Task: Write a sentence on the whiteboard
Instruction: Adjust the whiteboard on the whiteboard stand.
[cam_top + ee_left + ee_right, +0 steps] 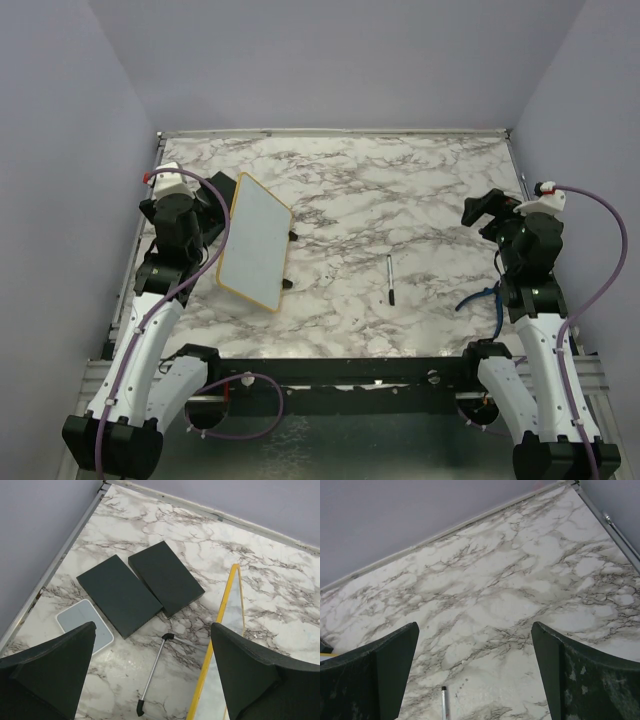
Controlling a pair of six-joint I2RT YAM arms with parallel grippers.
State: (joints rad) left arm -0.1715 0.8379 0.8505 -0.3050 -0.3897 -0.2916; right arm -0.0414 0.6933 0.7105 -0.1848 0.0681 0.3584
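The whiteboard (255,243), white with a thin yellow frame, stands propped at a slant on the left of the marble table, with small black feet on its right side. Its white face shows no sentence. In the left wrist view its yellow edge (218,635) runs down the right, with a silver support leg (155,670) beside it. A black marker (390,279) lies mid-table, and its tip (443,700) shows in the right wrist view. My left gripper (200,222) (152,627) hangs open just left of the board. My right gripper (483,212) (475,625) is open over bare marble.
Two flat black blocks (120,595) (166,577) lie side by side ahead of the left gripper, with a small pale grey pad (82,625) beside them. A metal rail (330,131) edges the table, and lilac walls rise behind and at both sides.
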